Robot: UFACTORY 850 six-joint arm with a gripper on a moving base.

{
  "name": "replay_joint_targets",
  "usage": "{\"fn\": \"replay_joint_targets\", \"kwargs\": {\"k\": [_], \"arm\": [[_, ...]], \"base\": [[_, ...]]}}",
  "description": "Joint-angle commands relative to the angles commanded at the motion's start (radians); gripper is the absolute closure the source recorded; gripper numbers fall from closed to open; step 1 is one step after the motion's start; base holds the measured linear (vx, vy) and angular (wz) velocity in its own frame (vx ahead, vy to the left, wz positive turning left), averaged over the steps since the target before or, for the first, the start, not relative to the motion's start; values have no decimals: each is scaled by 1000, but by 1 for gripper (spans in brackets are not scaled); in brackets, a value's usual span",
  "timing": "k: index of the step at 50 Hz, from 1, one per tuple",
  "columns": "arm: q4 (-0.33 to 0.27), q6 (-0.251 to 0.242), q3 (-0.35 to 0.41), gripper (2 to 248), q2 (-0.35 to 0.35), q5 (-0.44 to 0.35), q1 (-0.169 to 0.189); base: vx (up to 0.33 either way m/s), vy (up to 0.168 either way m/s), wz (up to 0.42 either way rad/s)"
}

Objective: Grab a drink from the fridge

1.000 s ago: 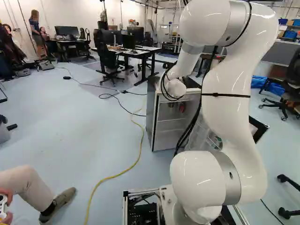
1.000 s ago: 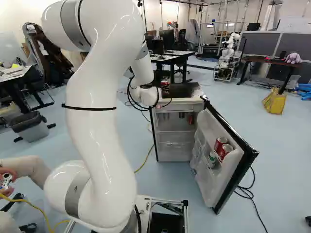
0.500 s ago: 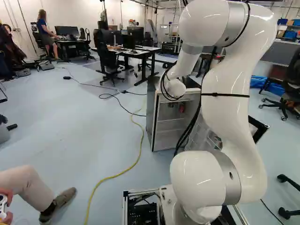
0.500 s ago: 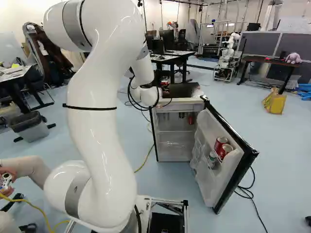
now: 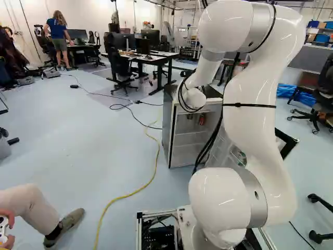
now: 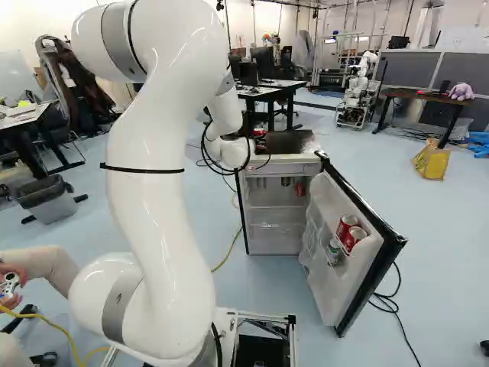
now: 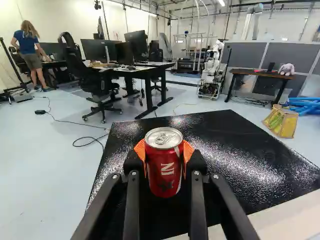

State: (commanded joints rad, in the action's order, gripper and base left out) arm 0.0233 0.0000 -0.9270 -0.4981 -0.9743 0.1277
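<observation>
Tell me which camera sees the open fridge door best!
The right base view: it shows the door open, with cans on its shelf. In the left base view, the arm hides much of it; the wrist view doesn't show it.

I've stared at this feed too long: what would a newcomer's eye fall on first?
Likely the red can, gripped between the orange pads of the tool, over the black fridge top. Next, the big white arm rising in both base views, then the open fridge door holding two red cans.
</observation>
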Motion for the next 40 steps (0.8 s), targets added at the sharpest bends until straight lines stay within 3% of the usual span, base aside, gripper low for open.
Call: {"fn": "replay_joint_targets", "kwargs": {"k": [13, 14, 18, 19, 23, 24, 28, 29, 34, 35, 40], "arm": [[0, 0, 0, 155, 0, 0, 0], [0, 0, 0, 128, 0, 0, 0], [0, 0, 0, 128, 0, 0, 0], [0, 0, 0, 95, 0, 0, 0], [0, 0, 0, 95, 0, 0, 0], [0, 0, 0, 60, 0, 0, 0], [0, 0, 3, 60, 2, 0, 0], [0, 0, 5, 24, 4, 0, 0], [0, 0, 25, 24, 19, 0, -1], [0, 0, 30, 3, 23, 0, -1], [0, 0, 57, 3, 44, 0, -3]], "base": [[0, 0, 0], [0, 0, 0], [0, 0, 0], [0, 0, 0], [0, 0, 0], [0, 0, 0], [0, 0, 0], [0, 0, 0], [0, 0, 0], [0, 0, 0], [0, 0, 0]]}}
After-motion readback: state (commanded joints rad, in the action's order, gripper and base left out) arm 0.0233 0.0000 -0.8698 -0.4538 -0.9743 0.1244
